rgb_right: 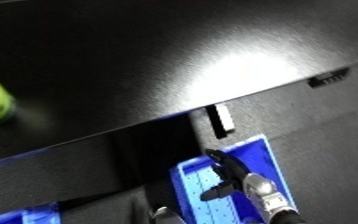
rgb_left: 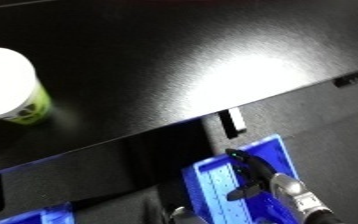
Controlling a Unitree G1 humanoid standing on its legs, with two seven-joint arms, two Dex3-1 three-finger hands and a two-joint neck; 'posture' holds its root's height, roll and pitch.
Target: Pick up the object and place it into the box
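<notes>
Only left eye shows most of cup (rgb_left: 11,87) | right hand (rgb_left: 249,175) fingers relaxed, empty, over blue bin (rgb_left: 213,192)

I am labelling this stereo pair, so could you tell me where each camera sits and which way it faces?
Left eye view: on the head, looking down at the black table, most of the green-and-white cup and the blue bin; right hand over the bin.
Right eye view: beside it, same aim; the cup is cut by the left edge.
Shared: table, cup, bin, right hand.

Black table (rgb_left: 158,65), bright glare, dark floor (rgb_left: 344,125)
</notes>
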